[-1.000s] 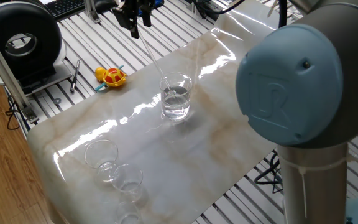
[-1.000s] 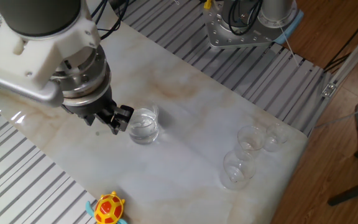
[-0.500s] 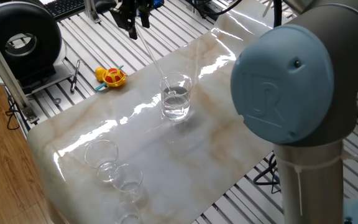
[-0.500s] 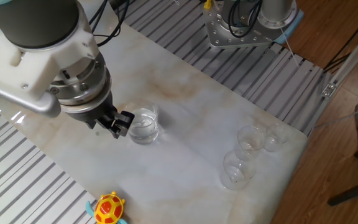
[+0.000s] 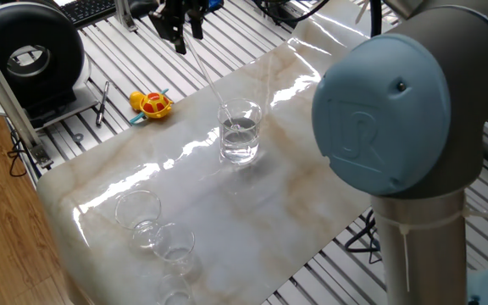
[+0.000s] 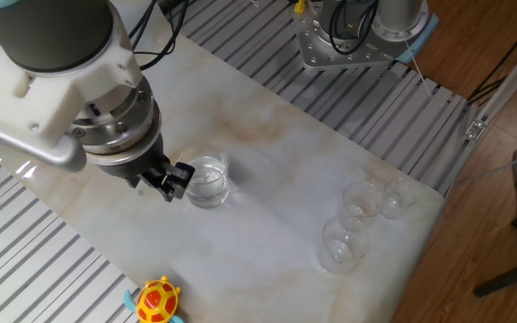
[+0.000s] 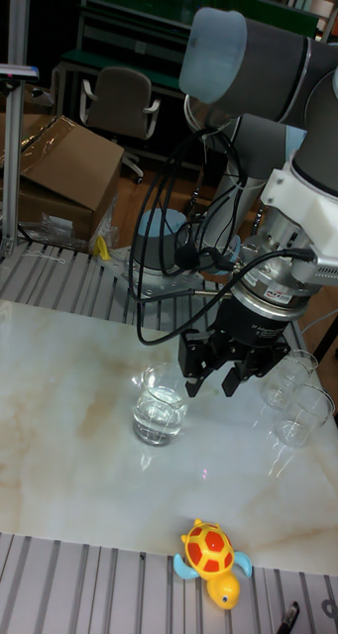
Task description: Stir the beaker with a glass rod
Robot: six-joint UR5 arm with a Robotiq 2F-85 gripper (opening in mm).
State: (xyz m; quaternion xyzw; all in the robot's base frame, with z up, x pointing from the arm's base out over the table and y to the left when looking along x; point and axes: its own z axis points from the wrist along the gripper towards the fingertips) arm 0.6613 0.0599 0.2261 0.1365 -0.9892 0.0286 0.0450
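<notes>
From my station the room read as bright and evenly lit from overhead. Strong white glare streaked the glossy counter (image 5: pixel 185 182) toward twelve o'clock in one fixed view, and the beaker (image 5: pixel 241 130) cast only a soft shadow. The arm's nearest joint (image 5: pixel 396 93) loomed large and slightly soft. The tall fixed view was dimmer, its background dark.

UR5 arm reaches over the counter from the far side, wrist pointing down. Claw (image 7: pixel 212 376) hangs above the counter surface, just beside the beaker's rim; fingers (image 6: pixel 179 175) closed together, pinching the top of the glass rod (image 5: pixel 210 80), which slants down from them.
</notes>
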